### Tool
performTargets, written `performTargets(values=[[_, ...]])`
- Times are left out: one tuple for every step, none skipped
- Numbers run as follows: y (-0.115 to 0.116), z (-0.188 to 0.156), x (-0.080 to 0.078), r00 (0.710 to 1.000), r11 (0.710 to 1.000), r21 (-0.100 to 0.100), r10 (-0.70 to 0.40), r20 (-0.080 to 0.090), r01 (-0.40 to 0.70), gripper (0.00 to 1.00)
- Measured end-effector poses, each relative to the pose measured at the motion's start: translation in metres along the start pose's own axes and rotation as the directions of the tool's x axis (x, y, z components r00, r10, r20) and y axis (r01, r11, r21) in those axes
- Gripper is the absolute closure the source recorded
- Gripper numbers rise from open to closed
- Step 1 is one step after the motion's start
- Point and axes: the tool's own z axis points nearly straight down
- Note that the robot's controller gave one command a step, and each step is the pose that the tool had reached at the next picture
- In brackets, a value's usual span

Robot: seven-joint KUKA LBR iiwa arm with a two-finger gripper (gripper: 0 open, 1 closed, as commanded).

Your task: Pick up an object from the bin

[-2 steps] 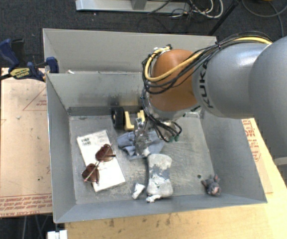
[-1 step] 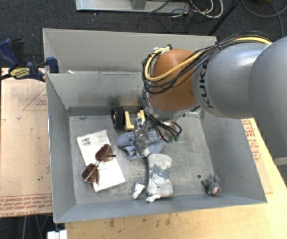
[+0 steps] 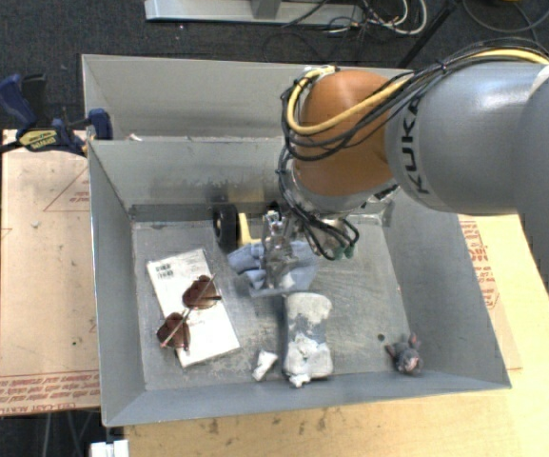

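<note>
Over a crumpled blue-grey lump (image 3: 291, 276) hangs the metal hand (image 3: 275, 244), whether open I cannot tell.

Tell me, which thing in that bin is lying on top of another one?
The brown-lensed sunglasses at the left, on a white card; the white bundle and small grey thing rest on the bare floor.

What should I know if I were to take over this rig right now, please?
Claw: low in the bin, right at a blue-grey crumpled thing mid-bin near the back wall; open or shut cannot be told.
Nearby: a black-and-yellow wheel-like thing to the camera's left, a white-grey bundle towards the front.
Further off: sunglasses on a white card, a small grey thing in the front corner.
Done: nothing lifted out.
Left: grasp one thing, probably the blue-grey one, and lift it.
</note>
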Motion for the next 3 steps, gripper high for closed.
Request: performTargets(values=[[-0.007,-0.020,-0.011,1.000,1.000,0.002,-0.005,0.017,0.005,1.00],[-0.018,-0.044,-0.015,1.000,1.000,0.000,-0.006,0.000,0.006,1.00],[-0.019,-0.039,-0.022,0.999,1.000,0.005,-0.022,0.023,0.022,1.00]])
